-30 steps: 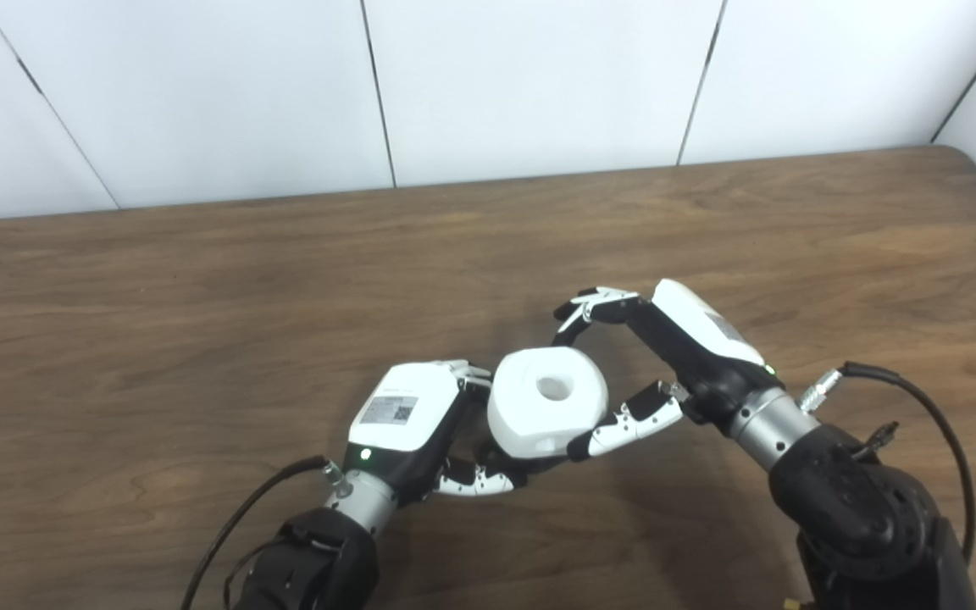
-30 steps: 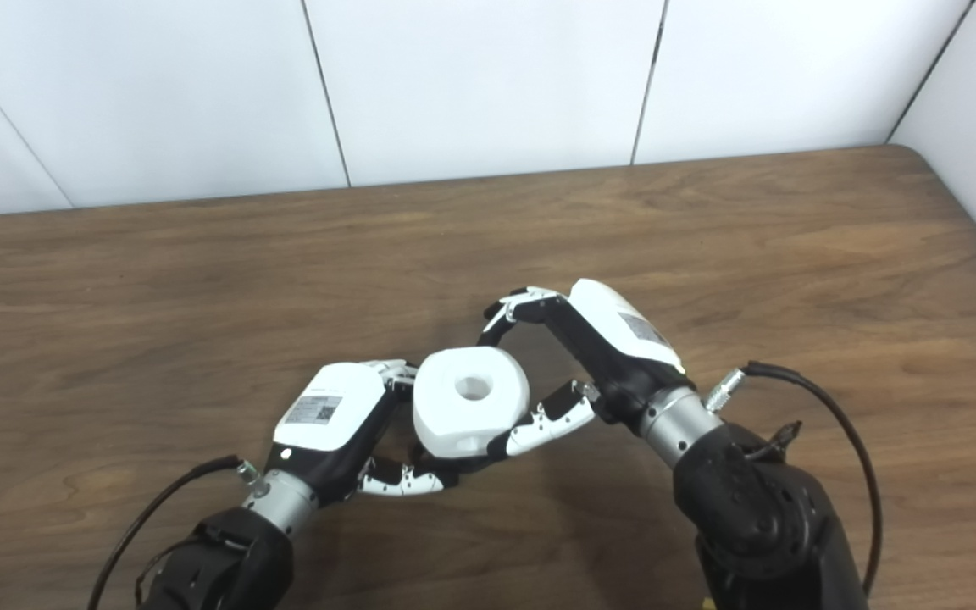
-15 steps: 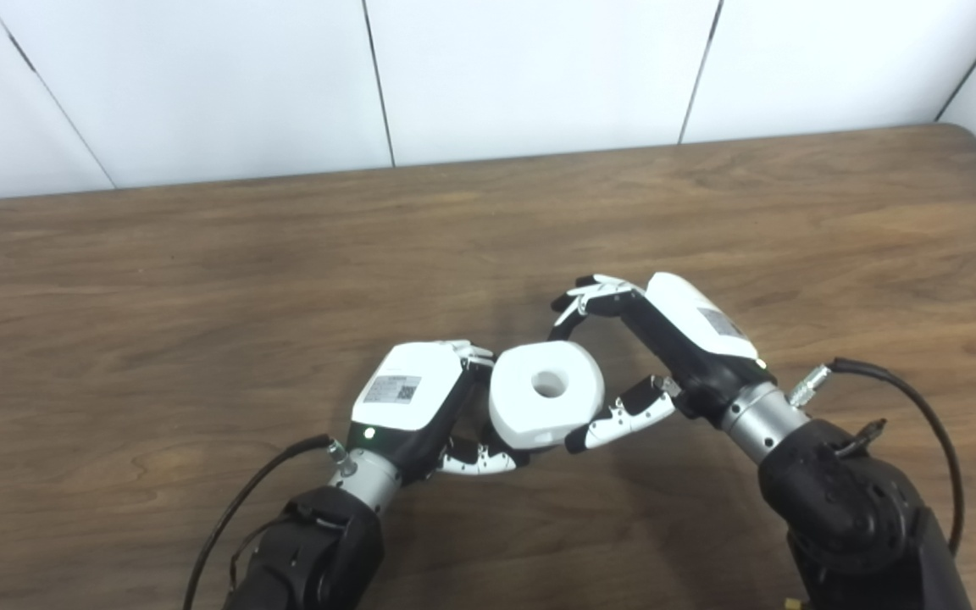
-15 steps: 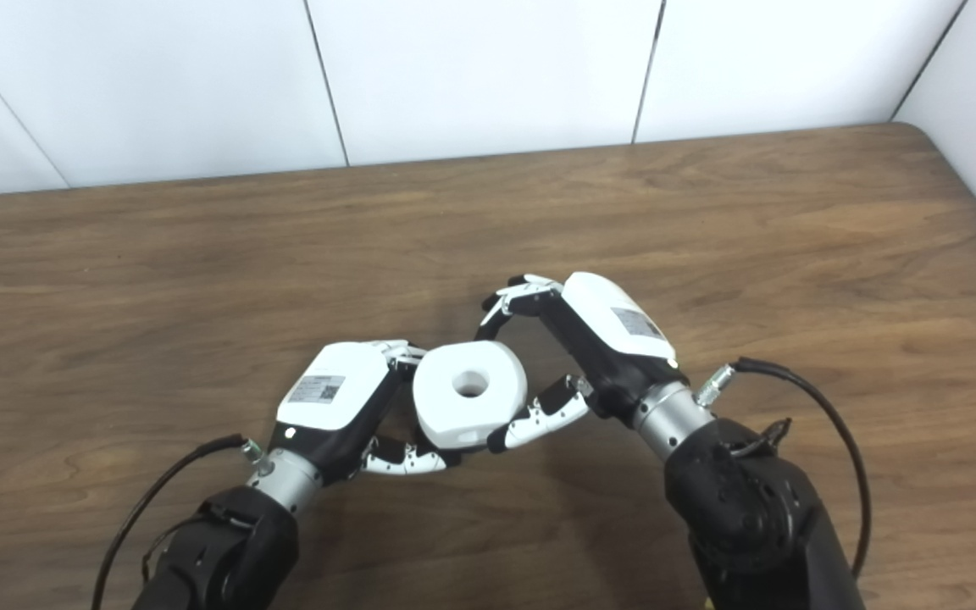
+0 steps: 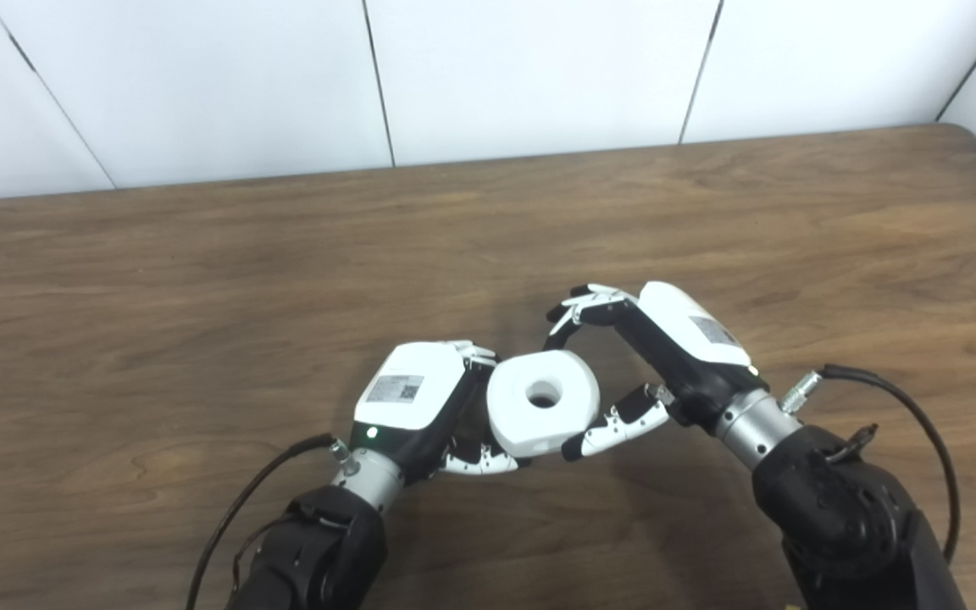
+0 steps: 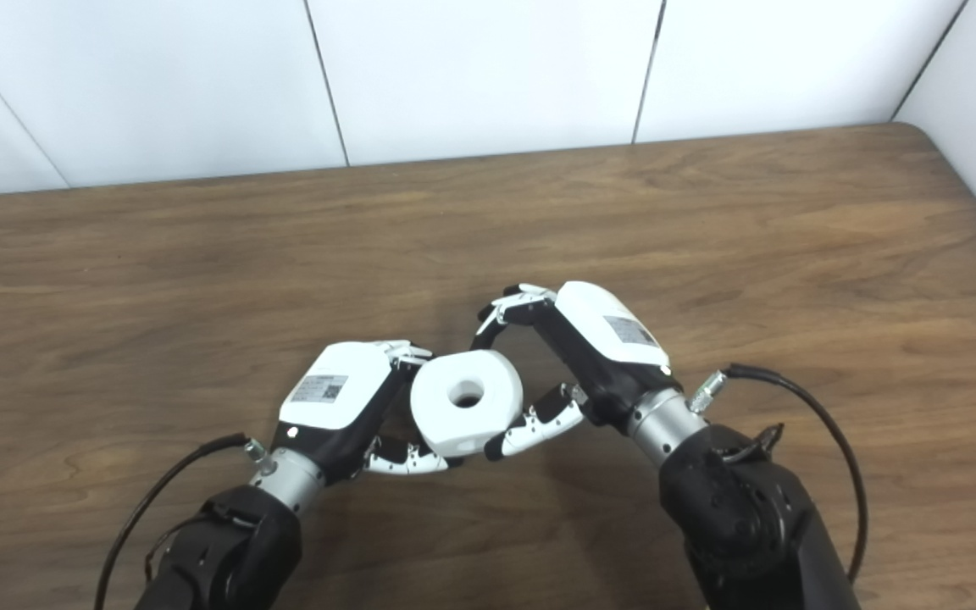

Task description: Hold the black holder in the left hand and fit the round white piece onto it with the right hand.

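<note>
Both arms end in bulky matte-black forearm housings, each joined to its hand by a short ribbed silver metal wrist collar. The left hand has a glossy white back shell bearing a small grey label with a QR-style code, black sides, and a lit green dot near the wrist. The right hand has the same white shell and grey label. The fingers are black with white segmented covers. A thin black cable with a silver plug loops from each wrist.
</note>
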You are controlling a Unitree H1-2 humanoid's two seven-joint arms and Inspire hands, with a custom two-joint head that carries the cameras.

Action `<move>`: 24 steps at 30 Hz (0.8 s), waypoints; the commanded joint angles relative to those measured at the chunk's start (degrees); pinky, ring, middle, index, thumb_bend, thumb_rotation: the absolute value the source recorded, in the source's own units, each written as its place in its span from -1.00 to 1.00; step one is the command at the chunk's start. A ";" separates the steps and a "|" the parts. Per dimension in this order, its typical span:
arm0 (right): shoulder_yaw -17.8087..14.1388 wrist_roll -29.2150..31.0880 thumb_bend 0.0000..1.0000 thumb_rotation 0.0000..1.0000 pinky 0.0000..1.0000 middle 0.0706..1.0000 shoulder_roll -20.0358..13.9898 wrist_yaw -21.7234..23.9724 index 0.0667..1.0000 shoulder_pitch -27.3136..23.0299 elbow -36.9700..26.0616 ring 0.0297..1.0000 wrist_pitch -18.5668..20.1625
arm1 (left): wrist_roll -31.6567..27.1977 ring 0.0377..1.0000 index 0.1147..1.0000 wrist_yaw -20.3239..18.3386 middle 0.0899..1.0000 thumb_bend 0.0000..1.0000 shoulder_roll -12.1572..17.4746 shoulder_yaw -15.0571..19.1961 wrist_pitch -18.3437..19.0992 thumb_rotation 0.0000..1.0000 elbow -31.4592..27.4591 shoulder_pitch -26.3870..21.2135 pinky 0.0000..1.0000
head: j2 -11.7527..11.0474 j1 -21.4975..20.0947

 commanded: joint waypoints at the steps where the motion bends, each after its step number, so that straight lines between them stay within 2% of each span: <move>1: 0.53 0.08 0.05 -0.72 0.62 0.54 -0.26 -0.61 -0.11 -0.65 -0.47 0.81 -1.99 | 0.21 0.68 -0.16 -2.27 0.50 0.04 -0.26 -1.53 -0.69 -0.90 0.22 0.42 0.67 | 0.07 -0.05; 13: 0.60 0.91 0.05 -0.72 0.57 0.53 -0.28 -2.32 -0.11 -1.02 1.56 0.78 -2.29 | 0.32 0.69 -0.16 -2.56 0.50 0.04 -0.54 -1.52 -0.37 -0.90 0.11 0.52 0.68 | 0.16 -0.06; 24: 1.84 -1.26 0.04 -0.67 0.57 0.53 -2.08 -0.65 -0.09 -2.07 1.43 0.78 -1.55 | 0.16 0.69 -0.16 -2.75 0.51 0.04 -0.35 -1.47 -0.40 -0.90 0.12 0.48 0.69 | 0.15 -0.46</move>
